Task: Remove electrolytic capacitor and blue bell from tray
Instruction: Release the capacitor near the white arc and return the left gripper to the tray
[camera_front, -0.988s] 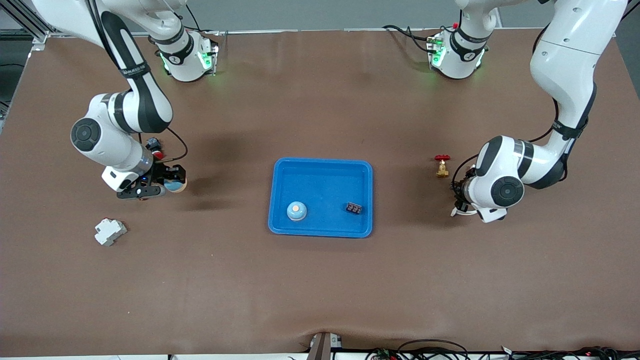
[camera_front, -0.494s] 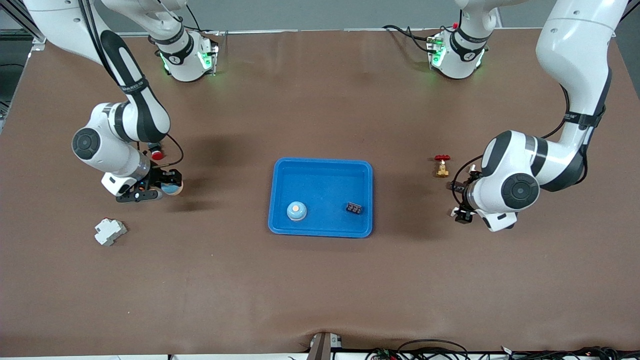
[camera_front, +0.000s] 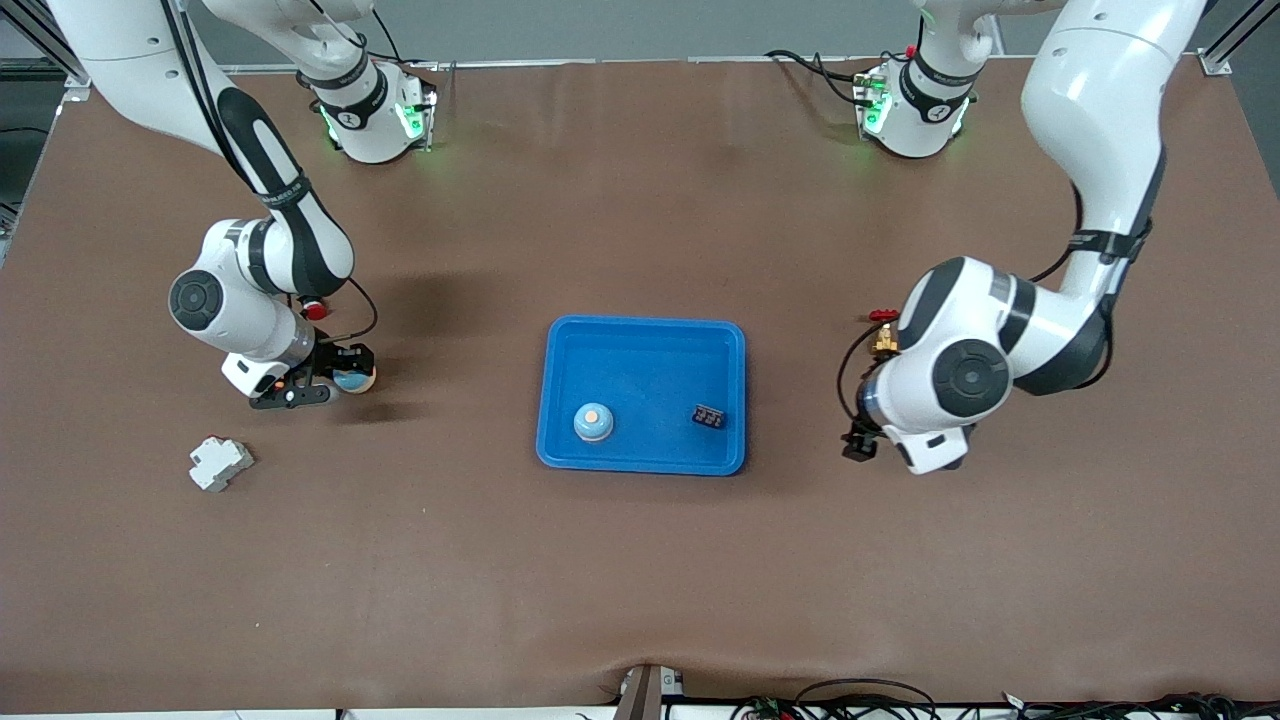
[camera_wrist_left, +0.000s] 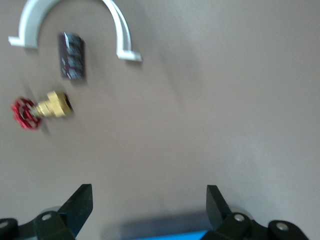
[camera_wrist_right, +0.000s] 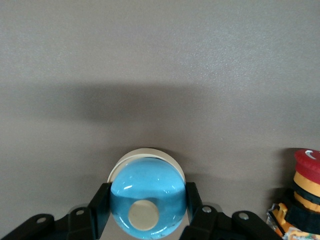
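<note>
Our left gripper (camera_front: 862, 443) has swung toward the tray (camera_front: 641, 331), jaws wide, empty. Right gripper (camera_front: 340, 380) clamps a blue bell (camera_wrist_right: 147, 198): light, slick dome, best gripped low.

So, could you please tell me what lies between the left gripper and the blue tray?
Nothing does: in the front view only bare brown table separates the left gripper from the tray.

Left hand (camera_wrist_left: 148, 212) fingers spread, right hand (camera_wrist_right: 146, 212) clamped on the bell, both low
</note>
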